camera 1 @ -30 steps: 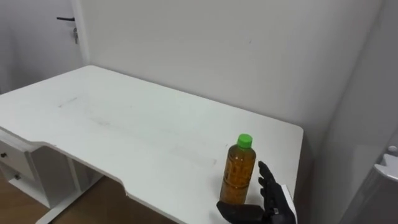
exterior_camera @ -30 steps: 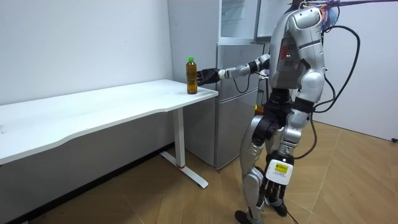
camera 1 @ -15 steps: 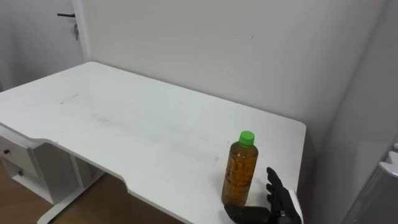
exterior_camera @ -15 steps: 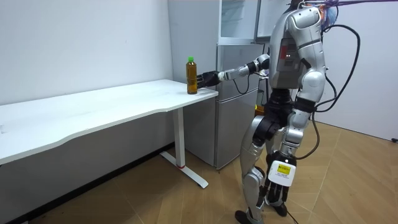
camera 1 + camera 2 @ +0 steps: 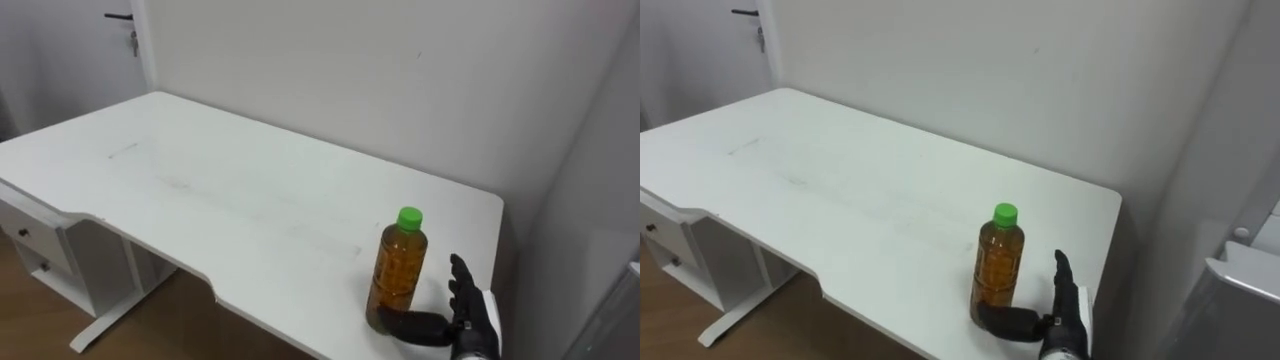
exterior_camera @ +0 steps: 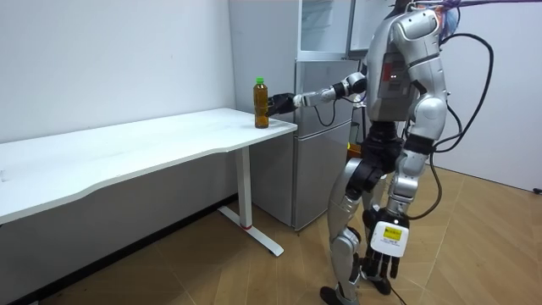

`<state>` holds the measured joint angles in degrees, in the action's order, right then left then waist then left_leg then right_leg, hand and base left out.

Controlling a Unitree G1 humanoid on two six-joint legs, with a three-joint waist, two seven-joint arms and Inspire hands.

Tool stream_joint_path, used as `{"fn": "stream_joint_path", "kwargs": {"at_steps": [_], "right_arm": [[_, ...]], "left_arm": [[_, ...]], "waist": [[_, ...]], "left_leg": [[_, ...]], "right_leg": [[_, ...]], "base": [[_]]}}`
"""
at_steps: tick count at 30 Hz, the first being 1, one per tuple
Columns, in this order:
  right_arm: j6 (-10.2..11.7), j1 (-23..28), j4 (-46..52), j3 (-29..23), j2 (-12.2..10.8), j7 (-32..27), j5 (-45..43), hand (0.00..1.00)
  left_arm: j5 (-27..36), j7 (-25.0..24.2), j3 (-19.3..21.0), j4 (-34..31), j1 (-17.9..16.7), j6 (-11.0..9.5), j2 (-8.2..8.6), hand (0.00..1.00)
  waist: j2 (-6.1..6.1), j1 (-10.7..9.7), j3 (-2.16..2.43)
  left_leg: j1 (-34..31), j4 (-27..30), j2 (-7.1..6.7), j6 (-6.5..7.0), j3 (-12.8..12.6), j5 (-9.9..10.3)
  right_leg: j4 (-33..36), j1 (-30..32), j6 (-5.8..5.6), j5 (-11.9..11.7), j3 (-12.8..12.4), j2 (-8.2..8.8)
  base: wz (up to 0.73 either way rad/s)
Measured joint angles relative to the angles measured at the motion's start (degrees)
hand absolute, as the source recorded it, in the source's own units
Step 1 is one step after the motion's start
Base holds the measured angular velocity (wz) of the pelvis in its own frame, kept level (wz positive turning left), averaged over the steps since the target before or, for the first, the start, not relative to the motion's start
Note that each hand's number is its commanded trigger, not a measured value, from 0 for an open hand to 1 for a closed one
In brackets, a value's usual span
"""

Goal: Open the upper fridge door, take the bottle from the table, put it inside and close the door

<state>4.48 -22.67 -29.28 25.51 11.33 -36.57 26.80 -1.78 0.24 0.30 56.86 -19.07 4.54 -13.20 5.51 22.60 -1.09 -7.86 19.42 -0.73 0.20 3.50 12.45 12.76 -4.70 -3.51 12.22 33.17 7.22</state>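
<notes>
Amber-filled clear plastic bottle with a green cap (image 5: pixel 400 275), standing upright on the white counter (image 5: pixel 200 190), near the counter's front edge and its end by the wall.

My right hand (image 5: pixel 470 322) is just beside the bottle, to its right as I look down. The fingers (image 5: pixel 463 290) are straight and spread, pointing forward, clear of the bottle's wall. The thumb reaches across to the bottle's foot, where it appears to touch. Nothing is clasped yet.

The bottle's long axis is vertical and my palm faces it, so I judge the coming move to be a short sideways closing, with the fingers wrapping the bottle's lower body.

My left hand (image 6: pixel 383 254) hangs at my side, well apart from the bottle, so the right is the nearer. The grey fridge (image 6: pixel 318 144) stands beyond the bottle, past the counter's end.

Hard to make out:
- whether the thumb presses on the bottle or merely lies in front of it;
- my right wrist, which is cut off at the lower edge;
- how the left hand is held;
- whether the fridge's upper door stands open.
</notes>
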Motion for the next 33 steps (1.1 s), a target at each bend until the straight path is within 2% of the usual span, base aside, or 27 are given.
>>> {"fn": "stream_joint_path", "kwargs": {"at_steps": [4,9,12,19,33], "right_arm": [[1.11,-0.07,0.47,0.0,0.17,-0.28,-0.1,0.0],[1.24,-1.16,0.79,0.0,0.38,-0.25,-0.08,0.0],[2.07,-1.32,0.84,0.0,0.43,-0.22,-0.08,0.0],[4.26,-1.71,0.87,0.01,0.52,-0.26,-0.14,0.0],[4.35,-1.75,3.29,0.29,0.41,-0.15,-0.36,0.0]], "left_arm": [[-0.04,0.52,0.0,-0.04,0.01,-0.95,-0.58,0.0],[-0.04,0.69,0.04,-0.2,-0.04,-1.19,-1.43,0.0],[-0.04,0.77,0.06,-0.38,-0.64,-1.48,-1.48,0.0],[-0.01,1.03,0.08,-0.75,-1.37,-2.23,-1.49,0.0],[-0.01,1.6,0.14,-0.74,-1.85,-2.62,-1.64,0.0]], "waist": [[0.56,-0.01,0.1],[0.47,0.04,0.0],[0.32,0.18,-0.1],[0.51,1.17,0.03],[0.59,1.45,-0.22]], "left_leg": [[-0.65,0.29,0.0,0.0,0.04,0.0],[-0.65,0.32,0.05,0.0,0.04,0.0],[-0.5,0.08,0.05,0.0,0.05,0.0],[-0.49,-0.02,0.01,-0.03,0.38,-0.02],[-0.73,0.22,-0.13,-0.08,1.28,-0.04]], "right_leg": [[0.0,0.5,0.0,0.0,0.02,-0.02],[-0.08,0.52,0.01,-0.01,0.0,-0.1],[-0.09,0.52,0.01,-0.01,-0.03,-0.1],[-0.1,0.44,0.01,-0.01,0.02,-0.17],[-0.12,-0.03,0.0,0.0,0.64,-0.26]], "base": [[0.0],[0.0],[0.0],[0.02],[0.03]]}}
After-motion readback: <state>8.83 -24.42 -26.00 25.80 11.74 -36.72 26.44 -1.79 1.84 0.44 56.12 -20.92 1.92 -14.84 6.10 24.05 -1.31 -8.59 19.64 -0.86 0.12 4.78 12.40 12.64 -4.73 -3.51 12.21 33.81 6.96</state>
